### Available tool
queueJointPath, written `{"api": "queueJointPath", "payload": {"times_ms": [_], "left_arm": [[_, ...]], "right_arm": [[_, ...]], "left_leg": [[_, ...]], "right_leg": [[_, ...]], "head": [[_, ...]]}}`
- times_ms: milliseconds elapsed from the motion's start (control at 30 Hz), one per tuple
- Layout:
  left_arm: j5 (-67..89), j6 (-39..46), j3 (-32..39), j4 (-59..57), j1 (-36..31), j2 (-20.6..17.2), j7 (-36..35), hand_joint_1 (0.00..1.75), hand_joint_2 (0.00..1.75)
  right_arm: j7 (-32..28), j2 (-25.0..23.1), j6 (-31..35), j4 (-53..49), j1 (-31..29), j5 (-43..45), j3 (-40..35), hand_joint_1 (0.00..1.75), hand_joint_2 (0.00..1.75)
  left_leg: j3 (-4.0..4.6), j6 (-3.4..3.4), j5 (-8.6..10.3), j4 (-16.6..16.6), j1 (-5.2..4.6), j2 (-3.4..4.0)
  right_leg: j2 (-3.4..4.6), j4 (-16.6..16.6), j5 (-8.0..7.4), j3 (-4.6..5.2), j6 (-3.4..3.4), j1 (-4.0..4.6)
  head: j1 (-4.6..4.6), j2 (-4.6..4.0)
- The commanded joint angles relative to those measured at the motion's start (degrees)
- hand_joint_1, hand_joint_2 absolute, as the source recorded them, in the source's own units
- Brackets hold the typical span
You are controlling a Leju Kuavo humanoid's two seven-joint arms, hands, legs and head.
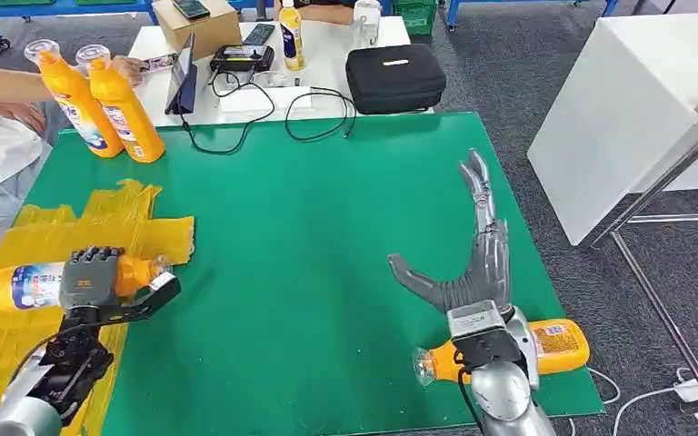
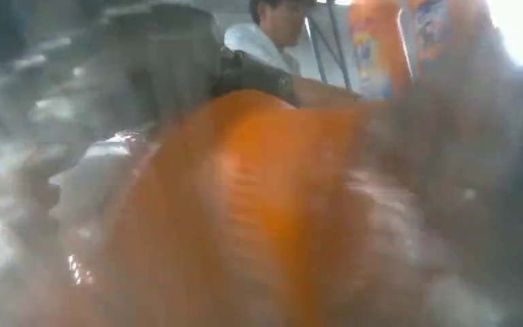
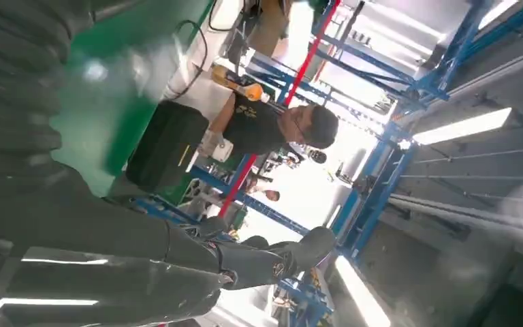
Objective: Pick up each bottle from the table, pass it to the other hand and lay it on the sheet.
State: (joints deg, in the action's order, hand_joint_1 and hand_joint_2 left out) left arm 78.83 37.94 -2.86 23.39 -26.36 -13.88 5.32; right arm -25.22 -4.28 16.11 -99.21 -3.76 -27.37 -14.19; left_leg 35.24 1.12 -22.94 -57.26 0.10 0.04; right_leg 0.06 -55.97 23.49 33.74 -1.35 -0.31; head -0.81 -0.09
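The left hand (image 1: 91, 275) was curled around an orange bottle (image 1: 32, 284), holding it just above the yellow sheet (image 1: 18, 318) at the tabletop's (image 1: 309, 236) left edge. That bottle lay roughly level, its long axis running left to right, cap toward the green middle and base toward the outer edge. The right hand (image 1: 473, 263) was stretched flat with fingers (image 1: 478, 182) spread wide, holding nothing, palm over the green surface near the right edge. Under its wrist a second bottle (image 1: 559, 345) lay on its side at the near right corner, cap pointing left. Between the hands the green surface was bare. Two more bottles (image 1: 109, 104) stood upright at the far left (a person's hand (image 1: 127, 68) beside them).
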Motion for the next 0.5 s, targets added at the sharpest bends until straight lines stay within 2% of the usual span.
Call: {"api": "queueJointPath", "payload": {"times_ms": [33,267,500], "left_arm": [[-7.8,-4.9,11.7,-2.8,0.2,5.4,12.6,0.00,1.75],[-10.6,-7.4,13.3,-1.4,0.7,7.5,17.3,0.00,1.75],[-11.1,-8.0,13.6,-1.3,0.8,7.8,17.9,0.00,1.75]], "right_arm": [[0.1,0.5,-0.4,5.8,-4.3,-1.8,-2.3,0.00,1.75],[0.6,0.4,-0.7,6.0,-5.6,-3.0,-3.8,0.00,1.75],[0.7,0.5,-0.8,6.3,-5.6,-3.2,-4.0,0.00,1.75]], "left_leg": [[-0.17,-0.03,-0.05,0.0,0.01,0.01],[-0.20,-0.04,-0.06,0.0,0.03,-0.19],[-0.22,-0.06,-0.05,0.0,0.03,-0.20]], "right_leg": [[0.01,0.1,0.04,-0.19,-0.01,0.01],[-0.09,0.1,0.06,-0.32,-0.03,0.04],[-0.09,0.1,0.06,-0.36,0.00,-0.01]], "head": [[0.00,0.00],[0.02,0.00],[0.00,0.00]]}}
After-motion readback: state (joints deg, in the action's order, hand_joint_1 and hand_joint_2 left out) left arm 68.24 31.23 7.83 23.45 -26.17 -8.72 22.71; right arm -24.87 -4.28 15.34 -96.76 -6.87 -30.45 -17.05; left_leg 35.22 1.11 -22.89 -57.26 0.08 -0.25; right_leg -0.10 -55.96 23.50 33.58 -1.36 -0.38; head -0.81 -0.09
